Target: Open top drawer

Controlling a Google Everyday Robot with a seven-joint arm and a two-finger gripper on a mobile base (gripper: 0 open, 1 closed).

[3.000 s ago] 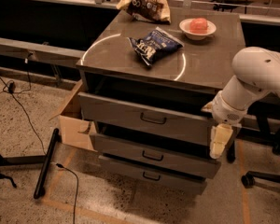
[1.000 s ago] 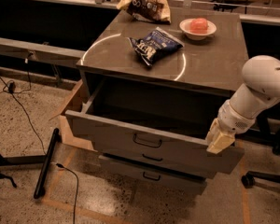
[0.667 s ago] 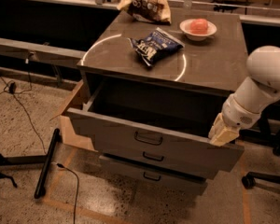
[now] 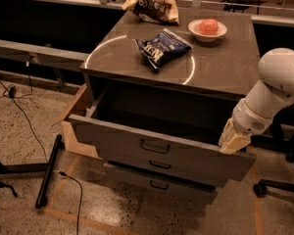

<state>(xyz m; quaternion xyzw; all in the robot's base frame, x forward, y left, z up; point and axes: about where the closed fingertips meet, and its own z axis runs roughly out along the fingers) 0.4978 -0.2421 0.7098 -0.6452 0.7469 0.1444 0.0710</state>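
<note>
The top drawer (image 4: pixel 117 140) of the grey metal cabinet stands pulled far out, and its plain grey inside shows. Its small dark loop handle (image 4: pixel 155 146) sits at the centre of the tall front. My gripper (image 4: pixel 232 140), cream-coloured on a white arm (image 4: pixel 277 84), is at the right end of the drawer front's upper edge, well right of the handle. I cannot tell whether it touches the edge.
Two shorter drawers, the middle (image 4: pixel 186 173) and the bottom (image 4: pixel 181 192), sit below, slightly out. On the cabinet top (image 4: pixel 225 62) lie a blue snack bag (image 4: pixel 161 47), a brown bag (image 4: pixel 152 6) and a bowl (image 4: pixel 207 29). A cardboard box (image 4: pixel 73 131) stands at the left, and cables and a stand lie on the floor.
The top drawer has come far out from slightly open three seconds ago. Over the last second it stayed put while my gripper stayed about level at its right end.
</note>
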